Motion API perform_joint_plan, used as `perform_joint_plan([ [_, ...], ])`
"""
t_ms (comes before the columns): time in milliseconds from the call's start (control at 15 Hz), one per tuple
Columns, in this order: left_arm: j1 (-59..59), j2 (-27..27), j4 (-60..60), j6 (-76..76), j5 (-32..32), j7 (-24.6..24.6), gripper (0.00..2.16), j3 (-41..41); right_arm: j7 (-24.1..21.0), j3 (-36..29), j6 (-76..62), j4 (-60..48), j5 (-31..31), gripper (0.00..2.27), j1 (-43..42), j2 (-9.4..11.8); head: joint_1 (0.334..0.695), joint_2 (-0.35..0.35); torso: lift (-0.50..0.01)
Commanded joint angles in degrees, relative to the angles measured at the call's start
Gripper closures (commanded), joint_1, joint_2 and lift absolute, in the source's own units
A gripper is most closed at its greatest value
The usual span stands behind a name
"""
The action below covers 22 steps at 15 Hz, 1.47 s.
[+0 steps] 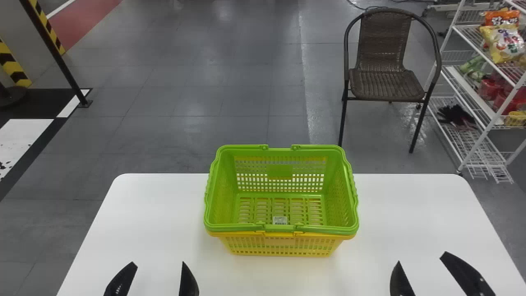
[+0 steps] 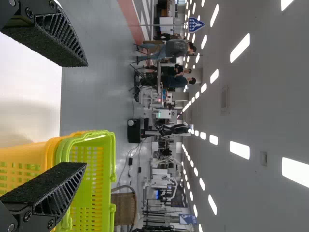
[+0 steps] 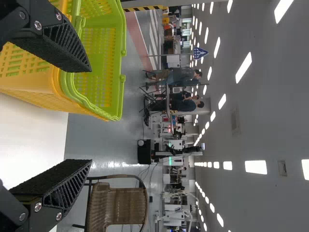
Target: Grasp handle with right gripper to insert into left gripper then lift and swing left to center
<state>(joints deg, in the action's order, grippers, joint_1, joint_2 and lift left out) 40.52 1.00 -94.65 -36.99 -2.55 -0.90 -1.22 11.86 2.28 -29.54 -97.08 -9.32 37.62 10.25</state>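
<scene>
Near the table's front edge in the head view, my left gripper point(image 1: 158, 275) stands open to the left of the baskets, and my right gripper point(image 1: 421, 273) stands open to their right. A green basket point(image 1: 280, 170) is nested in a yellow basket point(image 1: 283, 245) on the table, its handles folded down along the rim. The left wrist view has the left gripper point(image 2: 88, 113) open, with the green basket point(image 2: 87, 183) beyond one finger. In the right wrist view the right gripper point(image 3: 91, 116) is open too, the green basket point(image 3: 99, 72) beyond it. Neither touches a basket.
The white table point(image 1: 156, 213) carries the baskets near its middle. Behind it on the right stand a brown chair point(image 1: 384, 82) and a white wire shelf point(image 1: 472, 94) with goods. A dark post point(image 1: 57, 53) rises at the far left.
</scene>
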Motion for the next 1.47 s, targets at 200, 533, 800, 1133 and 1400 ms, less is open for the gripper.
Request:
perform_joint_plan([
  [200,-0.09,0.05,0.08,0.56,0.0,-0.07,0.07,0.16,0.0,0.0,0.33,0.05,0.0,0.17,0.0,-0.14,0.695,0.075,0.0],
  [533,-0.09,-0.03,-0.1,1.09,0.18,-0.07,0.07,0.25,0.0,0.0,0.33,-0.04,0.0,0.17,0.0,-0.14,0.695,0.073,0.0],
  [800,-0.09,0.05,-0.27,1.62,0.18,-0.16,0.07,0.6,0.0,0.0,0.33,-0.04,0.0,0.17,0.0,-0.14,0.695,0.071,0.0],
  [1133,-0.97,0.05,-1.77,3.55,0.44,-0.33,0.06,0.69,0.0,0.0,0.85,-0.04,0.0,0.17,0.09,-0.14,0.695,0.065,0.0],
  [1400,-2.64,0.14,-5.81,7.95,1.23,-1.47,0.07,0.6,0.0,0.0,1.73,-0.04,0.0,0.17,0.18,-0.14,0.695,0.066,0.0],
])
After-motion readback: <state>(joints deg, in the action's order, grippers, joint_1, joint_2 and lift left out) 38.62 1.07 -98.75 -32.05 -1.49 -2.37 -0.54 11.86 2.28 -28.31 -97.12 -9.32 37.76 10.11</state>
